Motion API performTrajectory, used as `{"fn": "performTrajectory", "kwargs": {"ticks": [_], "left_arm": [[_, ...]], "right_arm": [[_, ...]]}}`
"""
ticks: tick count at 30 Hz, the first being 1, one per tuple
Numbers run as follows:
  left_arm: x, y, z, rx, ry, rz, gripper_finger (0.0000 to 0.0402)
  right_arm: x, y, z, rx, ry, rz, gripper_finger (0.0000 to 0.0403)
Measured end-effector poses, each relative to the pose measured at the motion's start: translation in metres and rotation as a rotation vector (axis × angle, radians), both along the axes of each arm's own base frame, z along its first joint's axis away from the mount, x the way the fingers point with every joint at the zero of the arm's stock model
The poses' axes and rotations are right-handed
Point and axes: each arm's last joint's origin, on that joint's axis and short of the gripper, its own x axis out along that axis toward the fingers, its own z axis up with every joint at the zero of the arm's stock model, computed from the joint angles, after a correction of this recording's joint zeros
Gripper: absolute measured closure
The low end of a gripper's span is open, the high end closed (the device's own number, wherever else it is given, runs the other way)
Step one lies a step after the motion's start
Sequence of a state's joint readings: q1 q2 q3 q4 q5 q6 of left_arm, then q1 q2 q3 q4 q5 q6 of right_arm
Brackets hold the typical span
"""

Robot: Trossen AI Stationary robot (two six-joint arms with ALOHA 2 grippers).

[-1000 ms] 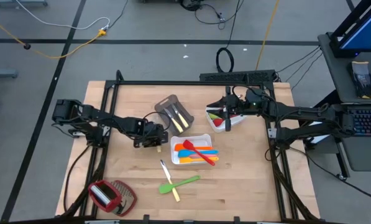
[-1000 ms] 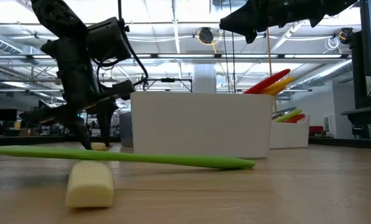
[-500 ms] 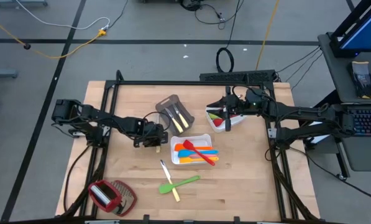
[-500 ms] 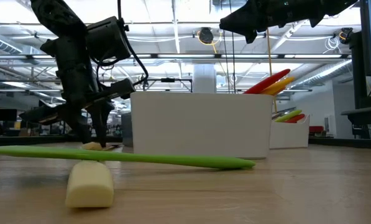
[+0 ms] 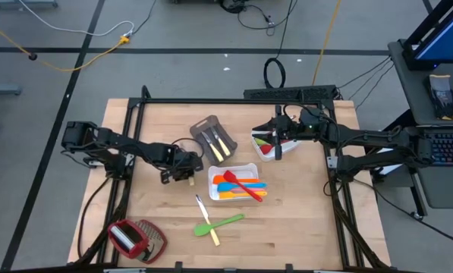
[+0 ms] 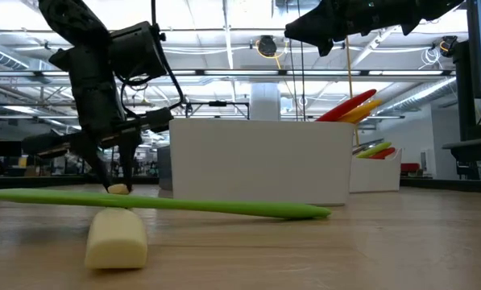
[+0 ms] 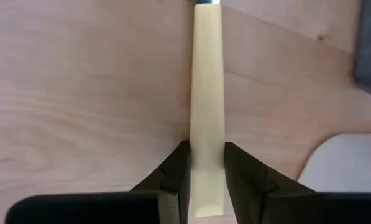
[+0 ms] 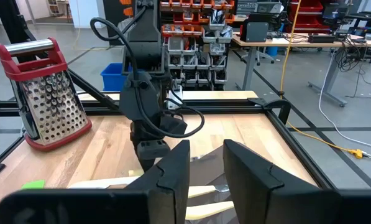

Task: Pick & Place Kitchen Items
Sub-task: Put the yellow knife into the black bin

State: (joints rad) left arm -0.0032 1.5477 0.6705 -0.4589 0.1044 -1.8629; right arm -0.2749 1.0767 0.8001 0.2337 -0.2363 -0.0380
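Note:
My left gripper (image 5: 182, 171) stands low over the table, left of the middle white tray (image 5: 214, 184), shut on a pale-handled knife (image 7: 207, 93) that lies on the wood. The knife's handle end shows under the fingers in the low view (image 6: 118, 189). My right gripper (image 5: 275, 141) hangs open and empty over the far white tray (image 5: 288, 149), which holds green and red utensils. The middle white tray holds orange, blue and red utensils (image 5: 240, 186). Two pale-handled knives (image 5: 217, 141) lie in the grey-brown tray (image 5: 202, 125). A green spatula (image 5: 224, 223) and a knife lie near the front. My left gripper pinches the knife's pale handle near its free end (image 7: 207, 163), by its two long sides, between the two fingers (image 7: 176, 173). The fingers point down from above and lie across the handle. The knife lies flat on the table, its blade end (image 7: 207, 2) pointing away.
A red-and-silver grater (image 5: 133, 236) lies at the near left corner and also shows in the right wrist view (image 8: 42, 93). Black frame rails (image 5: 135, 114) run along the table's left, far and right sides. Bare wood lies between the grater and the green spatula.
My left gripper has shut its fingers on the pale knife handle and shifted slightly toward the table's left edge. The handle end has gone with it along the table.

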Motion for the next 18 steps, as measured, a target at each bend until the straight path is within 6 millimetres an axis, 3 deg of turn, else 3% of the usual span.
{"fn": "performTrajectory", "kwargs": {"ticks": [10,18], "left_arm": [[-0.019,0.004,0.028,0.112,-0.041,0.062,0.0320],[-0.024,0.002,0.030,0.095,-0.001,0.046,0.0319]], "right_arm": [[0.000,0.000,0.000,0.000,0.000,0.000,0.0314],[0.000,0.000,0.000,0.000,0.000,0.000,0.0314]]}}
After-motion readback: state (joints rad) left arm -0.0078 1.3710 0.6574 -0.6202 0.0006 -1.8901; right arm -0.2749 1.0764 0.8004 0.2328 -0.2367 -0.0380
